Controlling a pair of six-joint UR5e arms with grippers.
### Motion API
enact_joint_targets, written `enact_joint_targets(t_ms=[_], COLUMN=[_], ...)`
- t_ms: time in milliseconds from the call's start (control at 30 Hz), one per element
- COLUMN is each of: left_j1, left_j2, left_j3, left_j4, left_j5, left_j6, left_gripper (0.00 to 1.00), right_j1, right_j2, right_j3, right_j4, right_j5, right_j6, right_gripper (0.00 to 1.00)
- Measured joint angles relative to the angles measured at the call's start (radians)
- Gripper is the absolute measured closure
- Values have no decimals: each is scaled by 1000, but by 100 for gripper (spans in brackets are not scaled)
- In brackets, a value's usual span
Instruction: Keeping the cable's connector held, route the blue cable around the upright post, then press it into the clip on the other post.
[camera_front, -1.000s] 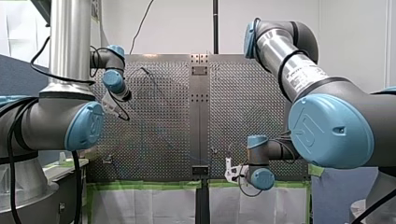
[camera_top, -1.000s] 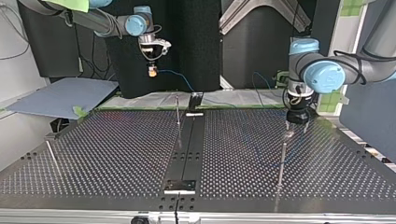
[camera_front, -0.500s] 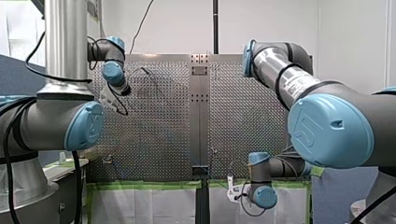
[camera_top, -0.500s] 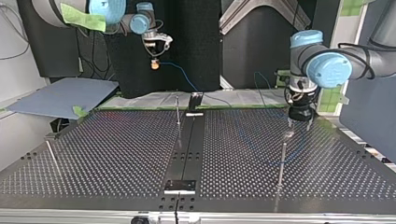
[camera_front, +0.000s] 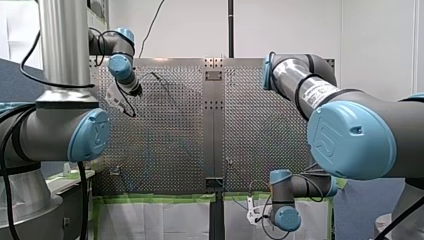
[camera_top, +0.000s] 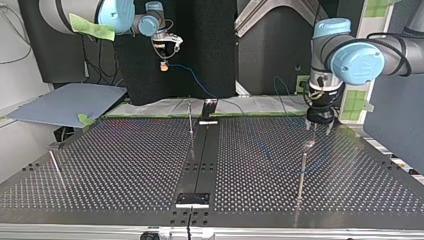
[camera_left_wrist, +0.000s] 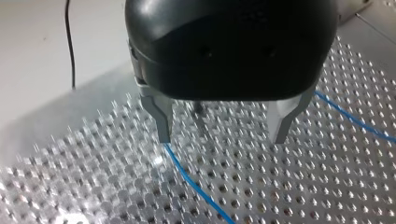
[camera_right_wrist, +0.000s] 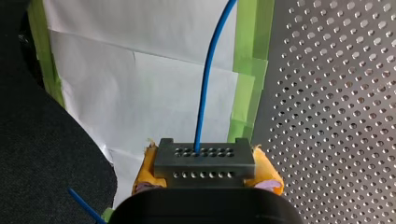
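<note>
Perforated tabletop (camera_top: 125, 165) with the routing barely begun: connector gripped beyond its edge, other pincer empty.

My right pincer (camera_top: 163, 64) is clamped on the grey connector (camera_right_wrist: 204, 158) between yellow pads (camera_right_wrist: 268, 175), out over the white paper (camera_right_wrist: 154, 93). The blue cable (camera_right_wrist: 205, 88) runs from it down onto the holes. My left pincer (camera_left_wrist: 222, 137) hangs above the clip post (camera_top: 302, 172) with fingers apart and holding nothing, and the cable lies just beside one finger. Likely trouble: a loose cable may ride over the thin upright post (camera_top: 190, 122) rather than wrap it. Too hard a pull could twist the connector out of the pads. The spread fingers could knock the clip post.
</note>
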Motion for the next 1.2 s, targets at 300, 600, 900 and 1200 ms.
enact_joint_targets(t_ms=[300, 600, 900, 1200], left_j1=[-5, 6, 4, -3], left_j2=[82, 119, 111, 117], left_j3=[1, 1, 12, 90], left_j4=[7, -26, -46, -77], left_j5=[47, 62, -5, 26], left_j6=[37, 123, 211, 300], left_gripper=[0, 0, 0, 0], right_j1=[-23, -27, -28, -28], right_j2=[1, 1, 1, 1], right_j3=[-29, -50, -54, -55], right_j4=[31, 69, 68, 65], right_j5=[-3, -2, -3, -3], right_j6=[-1, -2, -2, -2], right_gripper=[100, 100, 100, 100])
